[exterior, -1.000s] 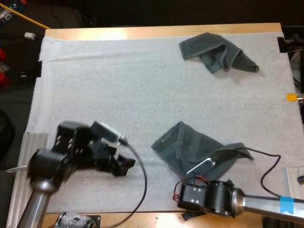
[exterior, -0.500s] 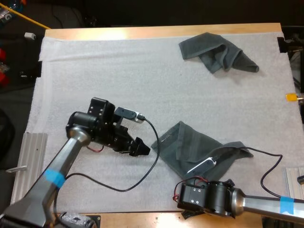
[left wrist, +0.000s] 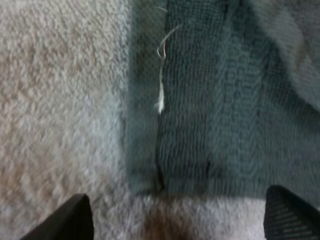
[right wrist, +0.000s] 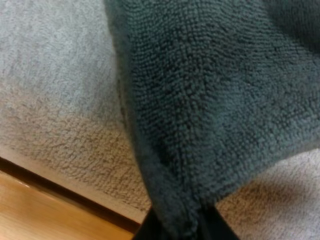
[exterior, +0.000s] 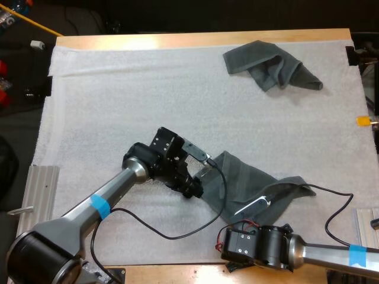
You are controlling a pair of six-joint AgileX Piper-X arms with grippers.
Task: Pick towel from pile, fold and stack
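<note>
Gripping the nearer towel (exterior: 246,180), my right claw (right wrist: 176,226) is clamped on cloth; my left claw (left wrist: 178,216) stands open over its corner. I should straddle the hem squarely before closing.

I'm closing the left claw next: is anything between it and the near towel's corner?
Nothing visible. The open left claw faces the towel corner across bare mat. The right claw pinches a different corner.
</note>
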